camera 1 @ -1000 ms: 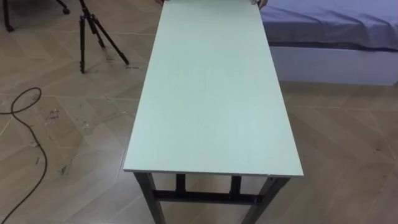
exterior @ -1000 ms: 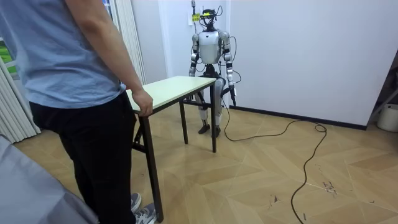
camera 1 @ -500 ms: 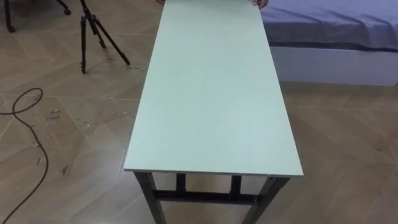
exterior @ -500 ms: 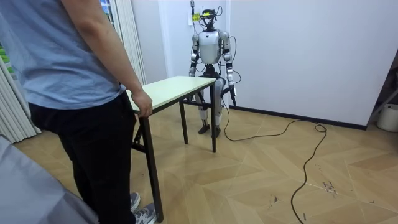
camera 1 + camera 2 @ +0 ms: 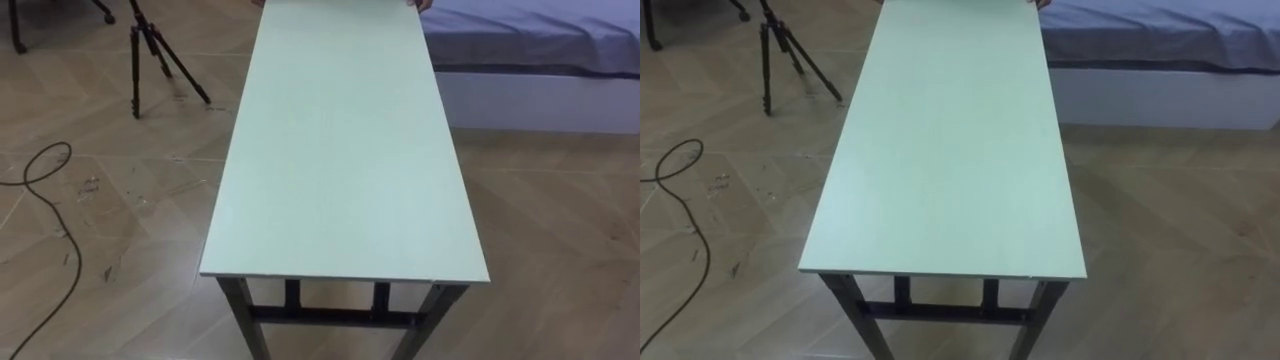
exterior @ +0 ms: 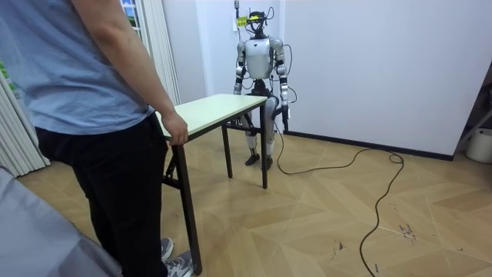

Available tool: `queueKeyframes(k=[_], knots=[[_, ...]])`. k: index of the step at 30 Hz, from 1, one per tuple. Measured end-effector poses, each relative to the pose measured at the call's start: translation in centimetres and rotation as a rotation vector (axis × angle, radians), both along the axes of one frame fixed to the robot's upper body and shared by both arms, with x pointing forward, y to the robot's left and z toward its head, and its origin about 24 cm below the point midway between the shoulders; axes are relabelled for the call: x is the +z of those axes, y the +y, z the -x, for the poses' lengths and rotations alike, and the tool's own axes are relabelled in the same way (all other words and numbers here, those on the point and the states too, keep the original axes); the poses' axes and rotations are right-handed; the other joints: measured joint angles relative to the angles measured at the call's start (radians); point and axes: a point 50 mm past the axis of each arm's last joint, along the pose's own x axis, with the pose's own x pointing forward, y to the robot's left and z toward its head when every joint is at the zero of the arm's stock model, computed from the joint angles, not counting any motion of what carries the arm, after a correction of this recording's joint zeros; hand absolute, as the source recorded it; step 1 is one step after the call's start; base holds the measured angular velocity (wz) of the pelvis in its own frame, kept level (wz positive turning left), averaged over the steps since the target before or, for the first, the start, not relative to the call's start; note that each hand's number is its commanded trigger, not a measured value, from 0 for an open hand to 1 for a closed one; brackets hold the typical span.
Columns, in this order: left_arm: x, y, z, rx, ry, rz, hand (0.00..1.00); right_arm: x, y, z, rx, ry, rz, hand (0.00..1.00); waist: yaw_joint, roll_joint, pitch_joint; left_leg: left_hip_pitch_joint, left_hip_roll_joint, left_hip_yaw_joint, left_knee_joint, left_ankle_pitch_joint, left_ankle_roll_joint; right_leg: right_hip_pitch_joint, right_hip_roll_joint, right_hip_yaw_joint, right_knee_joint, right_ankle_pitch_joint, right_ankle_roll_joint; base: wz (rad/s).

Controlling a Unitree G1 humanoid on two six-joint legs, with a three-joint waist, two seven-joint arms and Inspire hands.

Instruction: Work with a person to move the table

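The worktop (image 5: 345,150) runs lengthwise straight away from you. A person's hand (image 6: 175,127) grips its far end. Your left hand (image 6: 288,115) hangs beside its near end, off it. Your fingers are open.

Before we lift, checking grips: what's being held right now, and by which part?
A person's hand grips the table at a corner of its far end. The left robot hand hangs clear of the table.
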Motion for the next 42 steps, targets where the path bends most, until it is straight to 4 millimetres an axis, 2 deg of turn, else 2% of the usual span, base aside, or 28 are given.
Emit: queueKeyframes(k=[2,5,7,10,14,19,23,26,31,34,42], knots=[[0.0,-0.3,-0.2,0.004,-0.021,0.033,0.0,0.1,0.0,-0.4,0.013,-0.022,-0.011,0.0,-0.001,0.0,0.002,-0.006,0.0,0.0,0.003,0.0,0.0,-0.003,-0.003,-0.003,0.001,0.0,0.0,0.0],[0.1,-0.8,-1.0,0.021,-0.075,0.083,0.0,0.4,0.1,-1.7,0.04,-0.083,-0.027,0.0,-0.001,0.003,-0.0005,-0.008,0.0,0.0,0.003,0.0,0.0,-0.005,-0.006,-0.003,0.001,0.0,0.0,0.0],[0.3,-1.1,-1.7,0.005,-0.115,0.112,0.0,0.9,0.0,-3.4,0.06,-0.16,-0.035,0.0,-0.001,0.002,-0.0012,-0.007,0.0,0.0,0.003,0.0,0.0,-0.004,-0.006,-0.003,0.001,0.0,0.0,0.0],[0.4,-1.3,-2.1,0.01,-0.152,0.148,0.0,1.4,0.3,-4.8,0.072,-0.234,-0.06,0.0,-0.001,0.0,-0.0015,-0.001,0.0,-0.001,0.002,0.0,0.0,0.001,-0.006,-0.002,0.0,0.0,0.0,0.0],[0.8,-1.3,-2.6,0.049,-0.214,0.182,0.0,2.1,1.1,-5.7,0.088,-0.322,-0.117,0.0,-0.002,-0.003,-0.0008,-0.003,0.0,-0.002,0.001,0.0,0.0,-0.002,-0.005,-0.001,0.0,0.0,0.0,0.0],[1.6,-1.2,-3.1,-0.001,-0.274,0.22,0.0,3.3,2.4,-7.0,0.154,-0.445,-0.189,0.0,-0.002,-0.009,-0.0019,-0.006,0.0,-0.003,0.001,0.0,0.0,-0.003,-0.006,-0.003,-0.001,0.0,0.0,0.02],[2.0,-1.6,-4.0,-0.007,-0.326,0.261,0.0,4.0,3.8,-7.5,0.158,-0.515,-0.278,0.0,-0.002,-0.008,-0.0023,-0.015,0.0,-0.005,0.004,0.0,0.0,-0.009,-0.006,-0.003,0.001,0.0,0.0,0.01],[3.2,-2.6,-5.8,-0.01,-0.434,0.324,0.0,4.7,4.6,-7.9,0.161,-0.568,-0.335,0.0,-0.003,-0.008,-0.0026,-0.039,-0.002,-0.005,0.017,0.0,0.0,-0.027,-0.009,-0.006,0.002,0.0,0.0,0.01],[5.9,-5.7,-8.3,-0.081,-0.621,0.488,0.0,6.3,5.5,-8.2,0.183,-0.65,-0.392,0.0,-0.013,-0.008,-0.0027,-0.038,-0.001,-0.007,0.019,0.0,0.0,-0.024,-0.009,-0.008,0.002,0.0,0.0,0.01],[6.6,-6.2,-8.8,-0.105,-0.663,0.528,0.0,7.0,5.6,-8.7,0.209,-0.693,-0.41,0.0,-0.028,-0.009,-0.0028,-0.037,0.0,-0.007,0.019,0.0,0.0,-0.024,-0.008,-0.007,0.002,0.0,0.0,0.0],[7.7,-6.9,-9.4,-0.19,-0.697,0.575,0.0,7.5,6.1,-8.8,0.226,-0.709,-0.441,0.0,-0.028,-0.013,-0.0016,-0.039,0.0,-0.003,0.02,0.0,0.0,-0.03,-0.008,-0.003,0.006,0.0,0.0,-0.01]])
